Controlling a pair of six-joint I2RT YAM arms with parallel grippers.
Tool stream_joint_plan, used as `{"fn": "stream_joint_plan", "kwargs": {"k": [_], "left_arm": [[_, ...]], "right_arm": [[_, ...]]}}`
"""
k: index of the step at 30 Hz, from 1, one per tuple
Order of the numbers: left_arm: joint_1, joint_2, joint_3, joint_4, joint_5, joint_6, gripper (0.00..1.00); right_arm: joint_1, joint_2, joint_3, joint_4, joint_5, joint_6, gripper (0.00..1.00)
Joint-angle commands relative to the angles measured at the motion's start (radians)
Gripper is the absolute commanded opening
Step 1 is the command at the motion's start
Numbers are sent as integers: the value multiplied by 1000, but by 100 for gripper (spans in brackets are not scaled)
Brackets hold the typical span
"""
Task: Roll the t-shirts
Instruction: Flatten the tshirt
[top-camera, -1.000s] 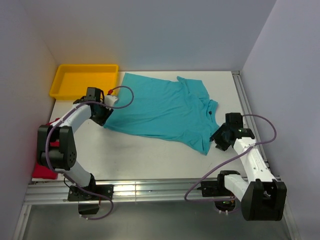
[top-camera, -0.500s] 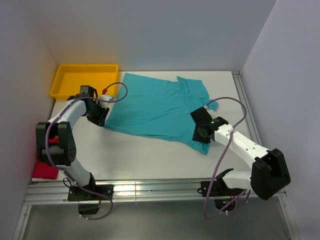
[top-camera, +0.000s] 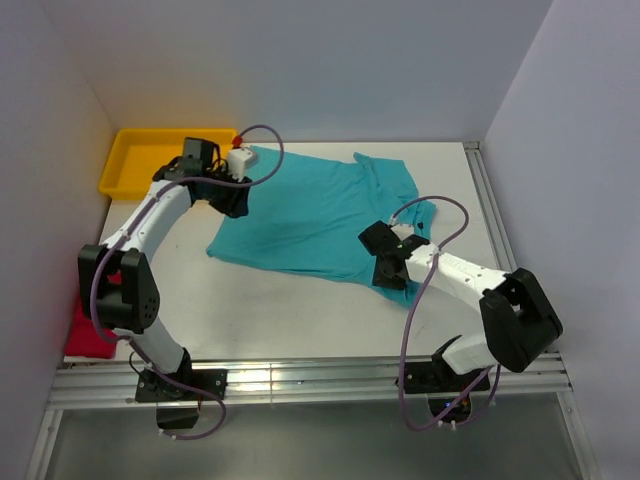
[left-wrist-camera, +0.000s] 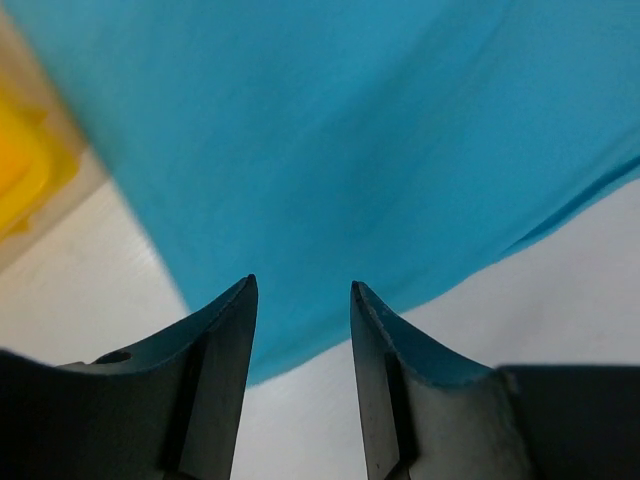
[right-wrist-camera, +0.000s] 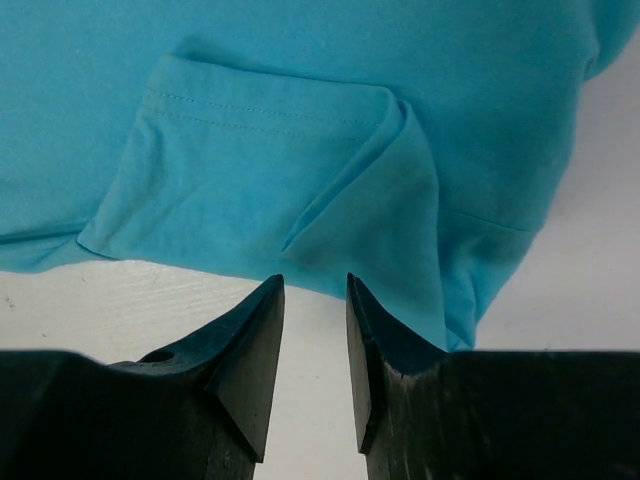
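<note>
Top view: teal t-shirt (top-camera: 320, 215) spread flat mid-table (top-camera: 300, 310), far-left corner near yellow tray (top-camera: 150, 160). Red t-shirt (top-camera: 88, 340) bunched at the near left, beside the left arm's base. Left gripper (top-camera: 238, 205) over the teal shirt's left edge; right gripper (top-camera: 385, 268) over its near-right part.

Left wrist: fingers parted, nothing between them; teal cloth below, tray corner at left.

Right wrist: fingers slightly parted and empty, just above the table. Folded sleeve (right-wrist-camera: 260, 190) lies ahead.
</note>
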Motion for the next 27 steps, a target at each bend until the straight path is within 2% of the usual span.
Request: {"fn": "stream_joint_plan", "kwargs": {"k": [1,4,7,13,16,17,20,22,27], "left_arm": [[-96,33,91,109,76,-135,48],[-133,93,135,145,95,-197,47],[-138,116,164,127,87,-194,46],[-138,102,100,130,57,-157,45],[-138,75,72,132,46,-139,45],[-138,64,68,127,35,-133,45],[-138,44,45,122,11,-113,45],[-138,30,20,119,0,-100,44],[-131,10,-33,103,-89,-82,44]], "right_arm": [[25,22,30,41,49,41,39],[30,46,11,63,43,54,39],[33,68,14,69,59,60,40],[35,112,25,71,78,57,40],[35,100,33,55,98,69,28],[35,86,39,49,102,72,16],[35,59,57,12,134,74,4],[33,45,82,-24,148,74,0],[33,-16,120,-90,173,69,0]]}}
